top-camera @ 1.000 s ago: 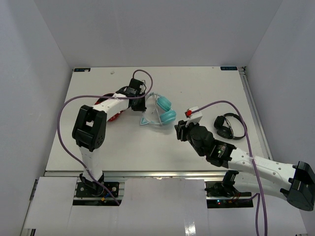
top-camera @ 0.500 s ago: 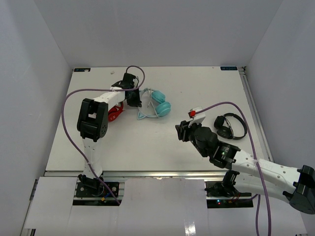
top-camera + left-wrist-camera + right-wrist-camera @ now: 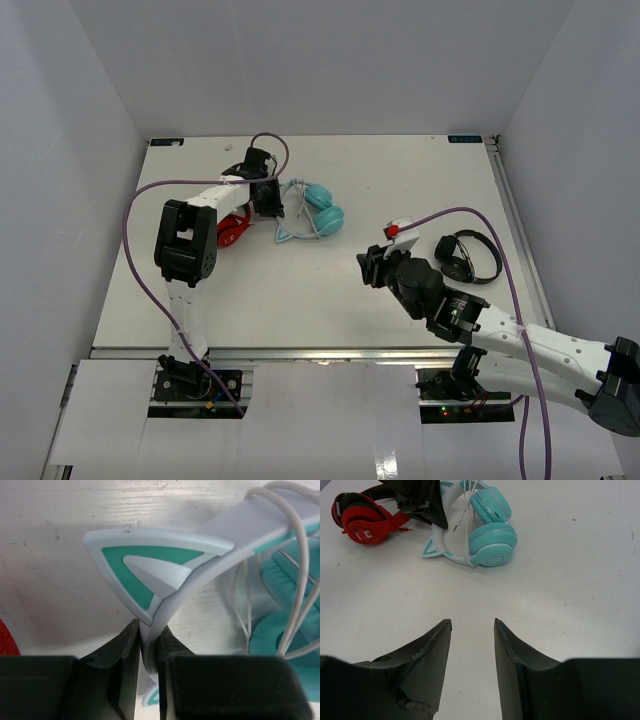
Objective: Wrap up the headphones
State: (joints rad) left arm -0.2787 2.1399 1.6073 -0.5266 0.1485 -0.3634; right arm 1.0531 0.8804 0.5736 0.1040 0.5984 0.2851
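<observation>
We see a white table point(image 3: 300, 300) closed in by pale walls on the left, the back and the right, with a metal rail along its near edge. The widest bare stretch lies in the middle and along the near side, between the two arms; the far right corner is also bare. There are two arms, each with one purple cable. The left arm point(image 3: 190, 240) reaches toward the far left-centre of the table, and the right arm point(image 3: 480, 320) is held high over the near right part. We count three pairs of headphones. The headphones point(image 3: 322, 210) of the task rest on the far left-centre of the table, well away from every edge. The red-and-black headphones point(image 3: 233, 230) lie just beside them on the left, and the all-black headphones point(image 3: 465, 258) lie well apart, near the right edge. The teal pair has two round cups with soft teal pads, lying close together, and a pale band with teal trim. The left gripper point(image 3: 147, 630) is closed on this pale band, which stands pinched between its two fingers. The right gripper point(image 3: 470, 625) has its jaws apart with only bare table between them, and it points at the teal pair from a distance. A thin white cord point(image 3: 466, 535) crosses over the band and the cups in several loose strands. One triangular cat ear point(image 3: 150, 565), pale with a teal inside, stands on the band just above the left fingers.
</observation>
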